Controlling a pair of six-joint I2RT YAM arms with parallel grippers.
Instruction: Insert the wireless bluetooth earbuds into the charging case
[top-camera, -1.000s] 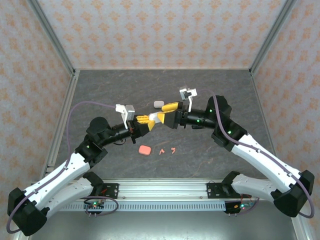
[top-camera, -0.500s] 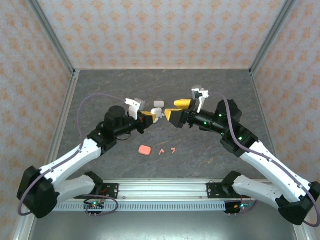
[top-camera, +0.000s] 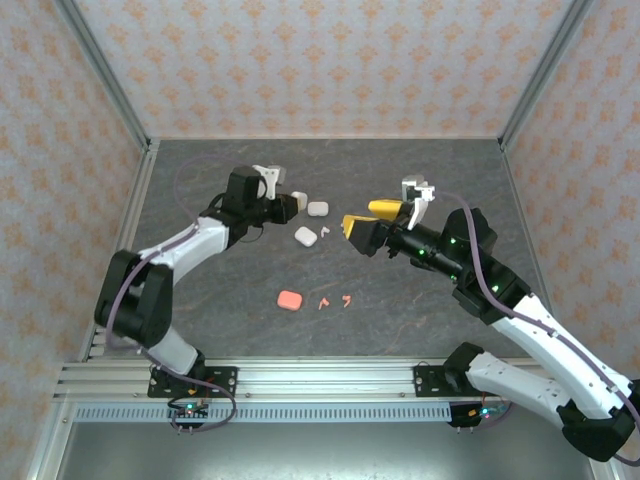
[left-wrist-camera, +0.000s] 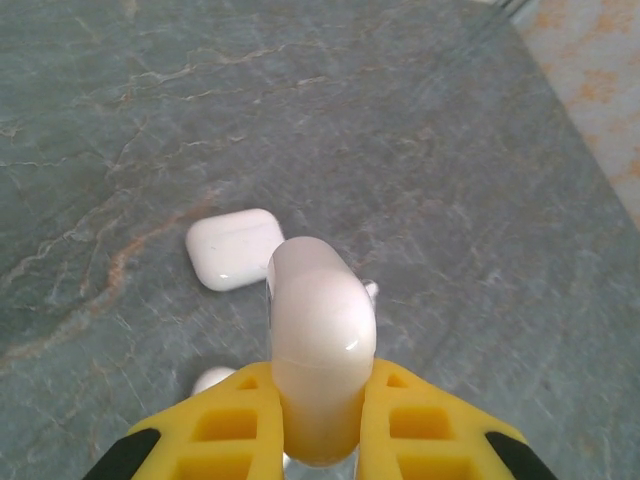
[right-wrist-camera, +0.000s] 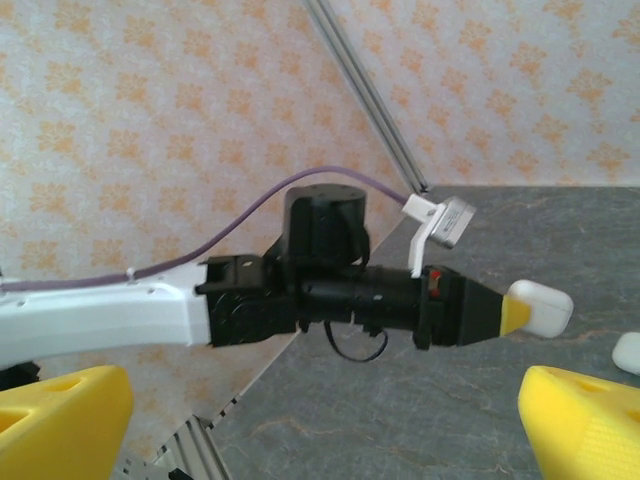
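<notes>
Dark marbled tabletop carries the two coral earbuds loose just right of the coral case, and I judge this is the set-down step for a white case, after both hands worked on it. Beyond the coral case, my left hand is clamped on a white case, and a second white case lies just beside it. Up and right of the coral case, my right hand is spread wide and empty; next it needs a fine pinch on one tiny bud.
</notes>
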